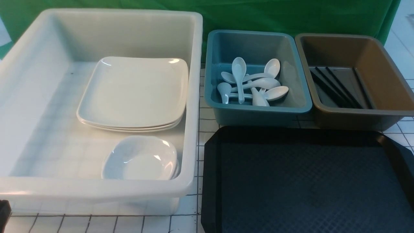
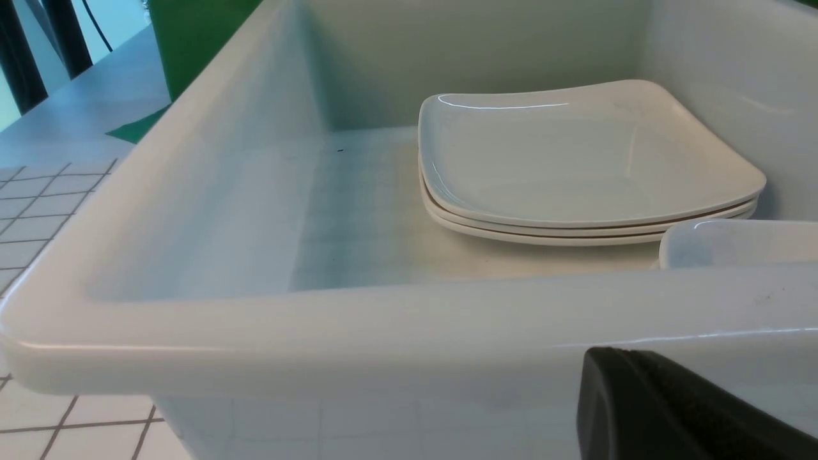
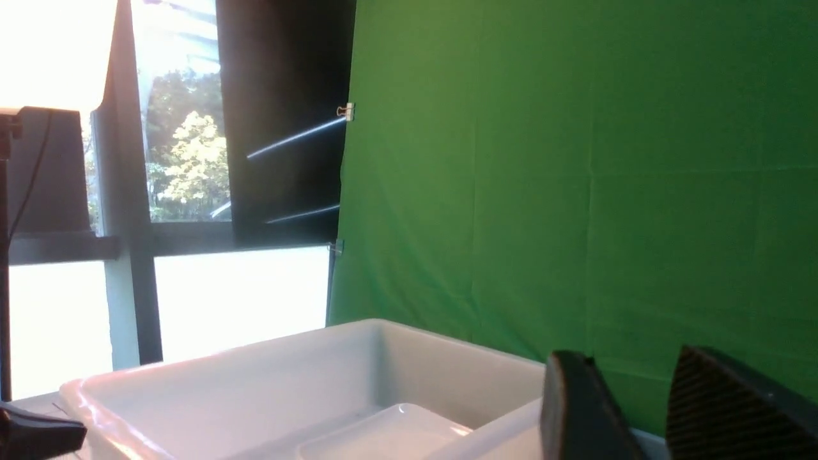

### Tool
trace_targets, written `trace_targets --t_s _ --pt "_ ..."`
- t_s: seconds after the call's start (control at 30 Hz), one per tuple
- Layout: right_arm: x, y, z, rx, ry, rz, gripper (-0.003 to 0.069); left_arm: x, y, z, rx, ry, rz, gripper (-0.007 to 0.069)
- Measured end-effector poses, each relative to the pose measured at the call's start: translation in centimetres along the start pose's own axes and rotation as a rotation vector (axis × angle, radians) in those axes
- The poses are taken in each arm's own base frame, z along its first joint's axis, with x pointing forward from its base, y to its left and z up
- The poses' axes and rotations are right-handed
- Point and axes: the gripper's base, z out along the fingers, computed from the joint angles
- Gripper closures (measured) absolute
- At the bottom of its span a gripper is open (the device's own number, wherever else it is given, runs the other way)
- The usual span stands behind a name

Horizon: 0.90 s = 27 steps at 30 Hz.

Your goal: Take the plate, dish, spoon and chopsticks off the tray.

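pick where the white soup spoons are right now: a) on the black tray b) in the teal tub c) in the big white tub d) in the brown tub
b: the front view shows the white spoons piled in the teal tub, while the black tray holds nothing, the brown tub holds black chopsticks, and the white tub holds plates and a small dish.

Lab setup, green backdrop (image 3: 575, 160), gridded tabletop (image 1: 207, 116)
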Motion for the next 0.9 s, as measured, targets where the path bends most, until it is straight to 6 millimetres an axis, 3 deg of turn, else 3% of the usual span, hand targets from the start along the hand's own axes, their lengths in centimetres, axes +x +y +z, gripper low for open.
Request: trace_targets --t_s 0.17,0.37,0.47,0.57,0.9 --pt "2.3 -0.4 0.0 0.17 0.078 -0.056 0.042 0.0 0.0 0.0 0.0 0.0 0.0 0.0619" --pt "10.1 -1.8 -1.0 0.489 0.35 -0.123 0.042 0.0 0.0 0.0 0.0 0.0 0.0 0.0619" --pt "12.9 -2.2 -2.0 0.598 0.466 -0.104 0.042 0.0 0.0 0.0 0.0 0.0 0.0 0.0619" --pt "13.8 -2.4 -2.6 0.673 0.544 -0.083 0.042 0.0 0.0 0.0 0.0 0.0 -0.002 0.0619" --pt "13.9 -2.5 -2.8 0.708 0.539 -0.045 0.0419 0.0 0.0 0.0 0.0 0.003 0.003 0.0619"
